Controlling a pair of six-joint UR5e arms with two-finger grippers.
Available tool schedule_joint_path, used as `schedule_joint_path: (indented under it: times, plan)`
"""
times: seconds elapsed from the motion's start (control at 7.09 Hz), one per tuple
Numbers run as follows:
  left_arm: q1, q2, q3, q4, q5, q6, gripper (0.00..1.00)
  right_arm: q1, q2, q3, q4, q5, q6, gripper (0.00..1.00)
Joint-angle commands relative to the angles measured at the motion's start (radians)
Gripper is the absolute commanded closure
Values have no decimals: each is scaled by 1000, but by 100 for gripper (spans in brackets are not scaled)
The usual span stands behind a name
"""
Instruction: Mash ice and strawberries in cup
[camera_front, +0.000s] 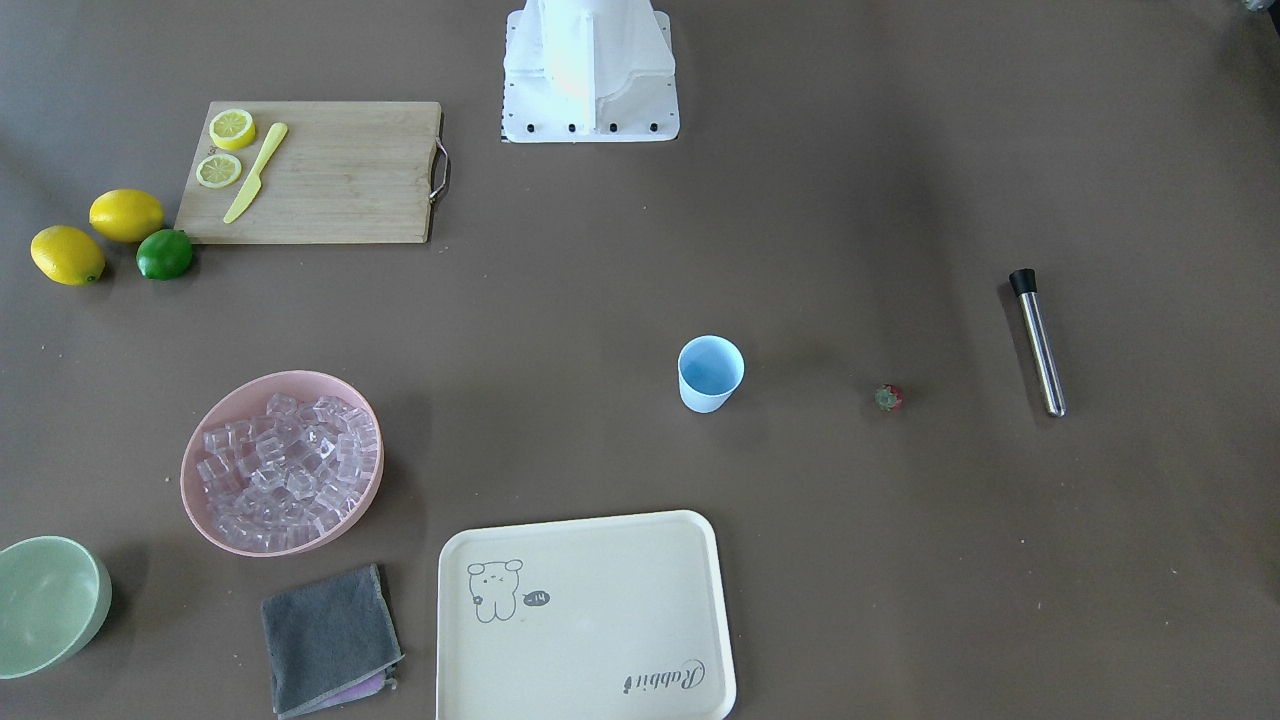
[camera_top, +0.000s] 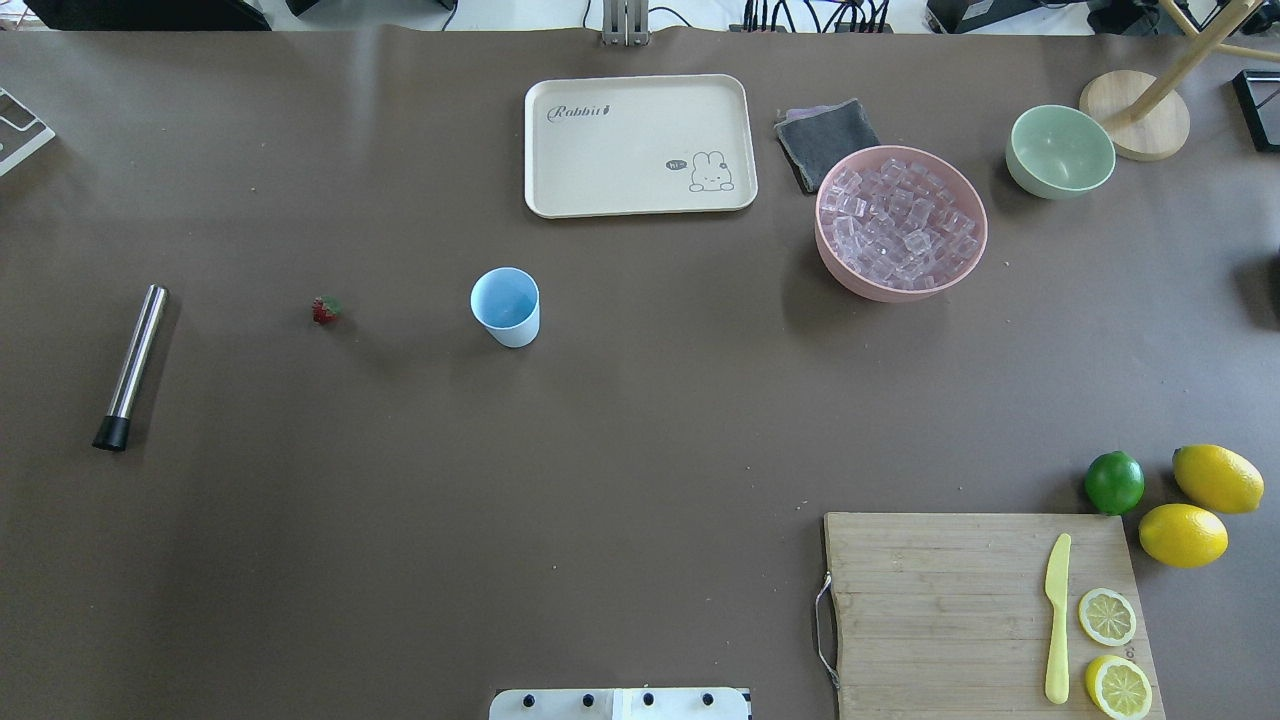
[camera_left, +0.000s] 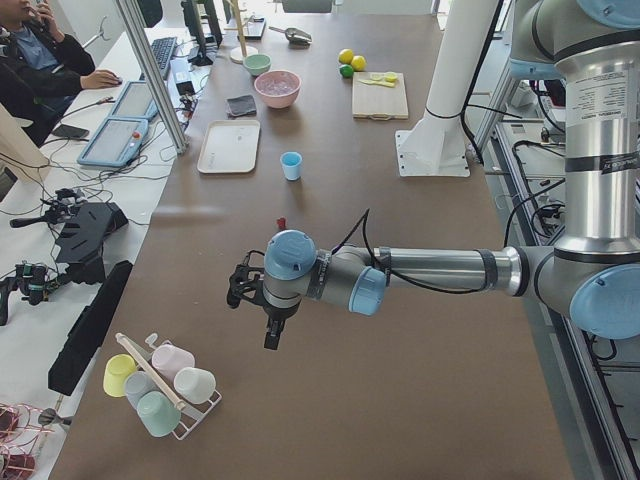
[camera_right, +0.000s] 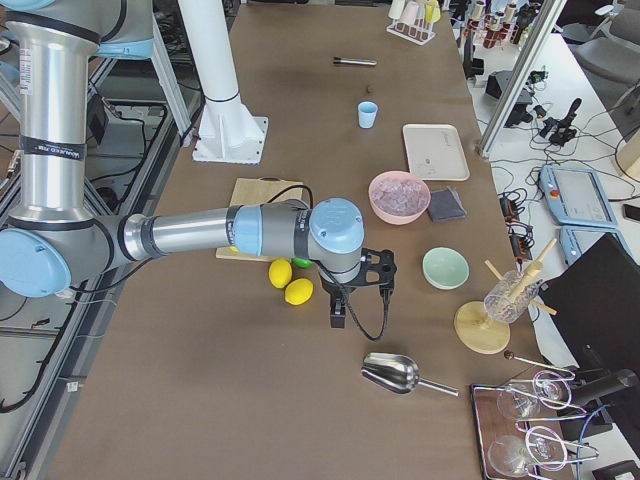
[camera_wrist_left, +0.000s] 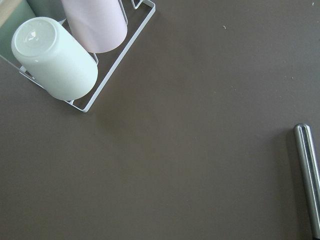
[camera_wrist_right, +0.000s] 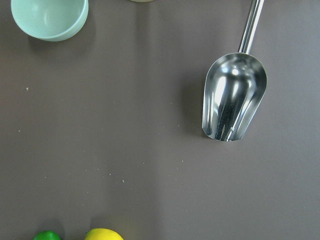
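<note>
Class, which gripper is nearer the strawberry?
Left. The left gripper hangs on the strawberry's side, not far from it; the right gripper hangs far off, by the lemons.

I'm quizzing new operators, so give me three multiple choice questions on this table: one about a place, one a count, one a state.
1. Where is the ice? A green bowl, B board, C pink bowl.
2. How many whole lemons? A one, B two, C four.
3. The cup is: A upright and empty, B tipped over, C brimful.
Answers: 1 C, the cubes fill the pink bowl; 2 B, only two are uncut; 3 A, it stands with its bare bottom showing.
</note>
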Motion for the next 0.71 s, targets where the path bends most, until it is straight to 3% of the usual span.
schedule_joint_path:
  times: [0.0, 0.28, 0.56]
  plan:
    - [-7, 0, -1, -1, -1, 0, 2, -114, 98, 9, 7, -26, 1, 1]
    - [-9, 2, -1, -4, -1, 2, 2, -228, 203, 17, 19, -58, -1, 1]
    - [-24, 0, -6, -4, -1, 3, 2, -409, 293, 3, 57, -196, -10, 1]
